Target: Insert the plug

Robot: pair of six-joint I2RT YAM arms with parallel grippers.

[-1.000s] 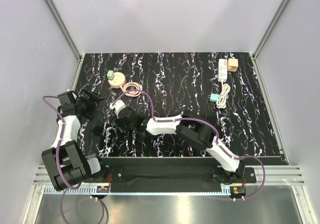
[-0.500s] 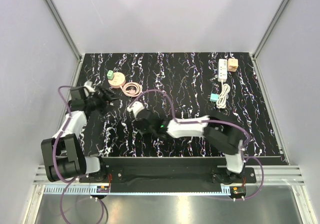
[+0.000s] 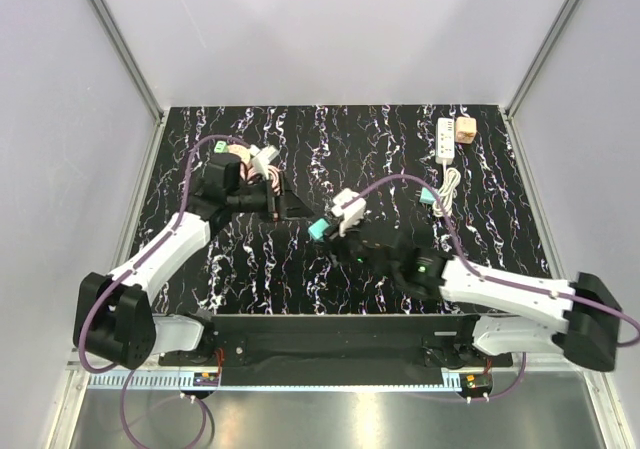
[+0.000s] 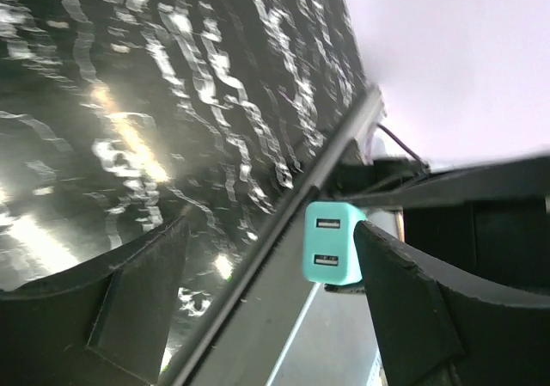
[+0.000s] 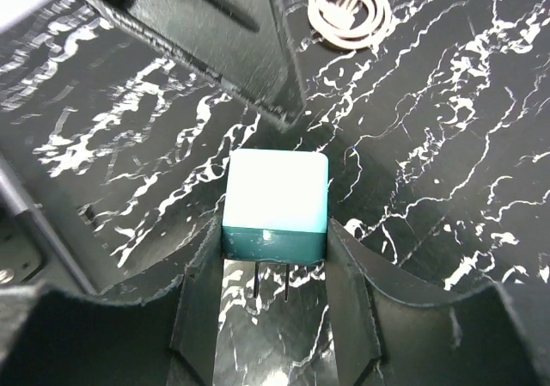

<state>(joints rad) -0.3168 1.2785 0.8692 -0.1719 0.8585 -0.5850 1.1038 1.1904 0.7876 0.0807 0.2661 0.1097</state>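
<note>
The peach-tan plug (image 3: 465,129) lies at the far right, beside the top of the white power strip (image 3: 446,139), with no gripper near it. My right gripper (image 3: 325,229) (image 5: 273,231) is at the table's middle, shut on a teal USB charger block (image 5: 277,201) whose two prongs point back between the fingers. My left gripper (image 3: 290,207) (image 4: 271,227) faces it from the left, open. The charger's face with two ports (image 4: 333,244) sits at the tip of one left finger (image 4: 404,300); I cannot tell if they touch.
A white cable (image 3: 450,184) with a teal end piece (image 3: 428,196) trails from the strip. A tan disc (image 3: 232,159) with a green block (image 3: 218,146) and a coiled pinkish cable (image 5: 348,3) sit at the far left, behind the left arm.
Both arms swung in to meet mid-table: the left gripper moved right and narrowed its jaws, and the right gripper moved right with the teal charger.
</note>
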